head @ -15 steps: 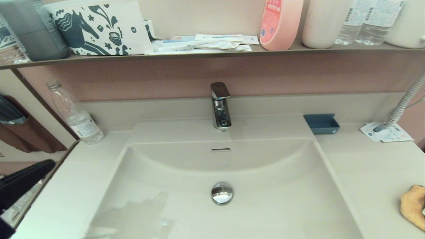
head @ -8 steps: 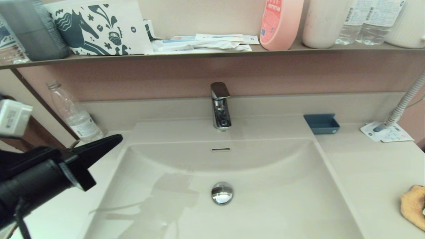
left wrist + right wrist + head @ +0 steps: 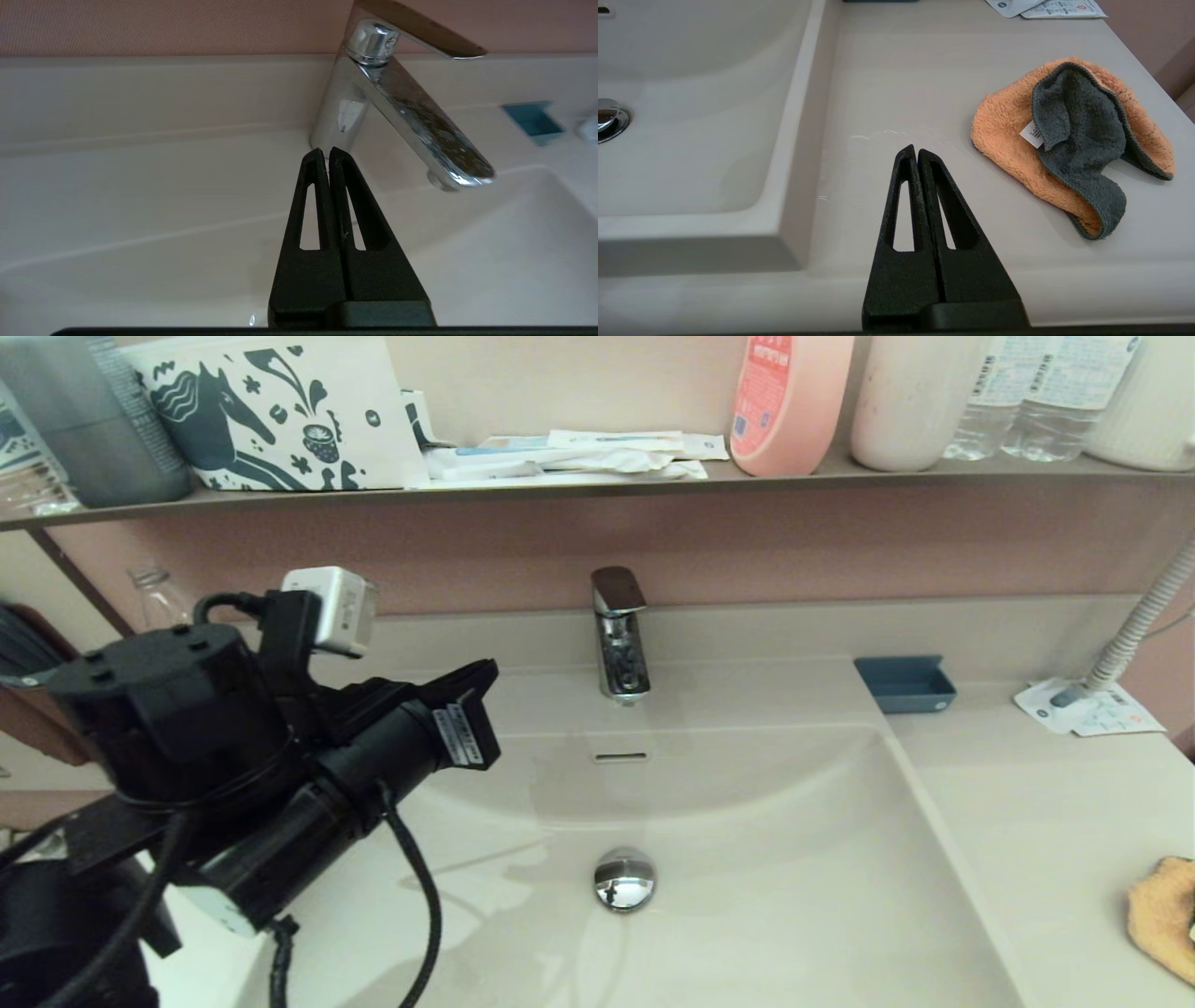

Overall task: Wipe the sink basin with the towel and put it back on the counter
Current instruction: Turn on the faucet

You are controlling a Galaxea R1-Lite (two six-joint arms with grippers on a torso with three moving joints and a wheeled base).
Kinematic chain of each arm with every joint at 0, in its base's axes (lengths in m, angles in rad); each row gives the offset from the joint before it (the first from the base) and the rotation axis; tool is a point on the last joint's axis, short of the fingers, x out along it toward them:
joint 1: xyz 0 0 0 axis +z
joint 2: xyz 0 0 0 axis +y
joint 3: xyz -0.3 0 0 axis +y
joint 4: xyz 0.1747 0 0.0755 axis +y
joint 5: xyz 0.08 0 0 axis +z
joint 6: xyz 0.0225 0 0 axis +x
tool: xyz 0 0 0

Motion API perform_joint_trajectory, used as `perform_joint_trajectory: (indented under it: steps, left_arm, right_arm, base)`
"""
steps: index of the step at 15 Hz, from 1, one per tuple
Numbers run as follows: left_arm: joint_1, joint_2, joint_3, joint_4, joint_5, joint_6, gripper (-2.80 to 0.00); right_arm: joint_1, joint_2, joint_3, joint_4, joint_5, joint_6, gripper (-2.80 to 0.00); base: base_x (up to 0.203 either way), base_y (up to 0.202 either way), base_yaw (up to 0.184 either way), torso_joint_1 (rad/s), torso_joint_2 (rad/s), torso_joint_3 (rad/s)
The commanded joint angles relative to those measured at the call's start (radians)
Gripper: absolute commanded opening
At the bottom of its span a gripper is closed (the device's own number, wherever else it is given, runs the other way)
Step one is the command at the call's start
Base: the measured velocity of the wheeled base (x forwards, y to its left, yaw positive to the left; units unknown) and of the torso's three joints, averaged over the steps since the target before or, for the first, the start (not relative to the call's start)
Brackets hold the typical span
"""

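Note:
The cream sink basin (image 3: 747,859) has a chrome drain plug (image 3: 625,878), a slot overflow (image 3: 621,757) and a chrome faucet (image 3: 619,633). My left gripper (image 3: 481,674) hangs shut and empty over the basin's left part, its tips (image 3: 325,151) pointing at the faucet base (image 3: 338,121). The orange-tan and dark grey towel (image 3: 1069,140) lies crumpled on the counter (image 3: 896,84) to the right of the basin; only its edge (image 3: 1160,915) shows in the head view. My right gripper (image 3: 915,150) is shut and empty above the counter's front, between basin and towel, apart from the towel.
A blue dish (image 3: 904,683) sits at the basin's back right corner. Paper packets (image 3: 1088,709) and a ribbed hose (image 3: 1139,621) are at the far right. The brown shelf (image 3: 597,485) above carries bottles and a printed box. My left arm partly hides a clear bottle (image 3: 154,593).
My left arm has come in from the left and swung right over the basin, towards the faucet. The towel has not moved.

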Motion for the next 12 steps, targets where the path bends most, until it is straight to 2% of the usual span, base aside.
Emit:
perform_joint_trajectory:
  steps: [1,4,7,12]
  left_arm:
    - [-0.048,0.108,-0.083,-0.003,0.049,0.036,-2.80]
    - [-0.125,0.184,-0.171,-0.003,0.079,0.061,-2.80]
    - [-0.141,0.246,-0.263,-0.001,0.104,0.065,-2.80]
    - [-0.153,0.335,-0.402,0.027,0.106,0.065,-2.80]
  right_arm:
    - [0.000,0.000,0.000,0.000,0.000,0.000,-2.80]
    - [0.000,0.000,0.000,0.000,0.000,0.000,-2.80]
    - [0.000,0.000,0.000,0.000,0.000,0.000,-2.80]
    - [0.000,0.000,0.000,0.000,0.000,0.000,-2.80]
  base:
    - [0.000,0.000,0.000,0.000,0.00,0.000]
    - [0.000,0.000,0.000,0.000,0.00,0.000]
    - [0.000,0.000,0.000,0.000,0.00,0.000]
    - [0.000,0.000,0.000,0.000,0.00,0.000]
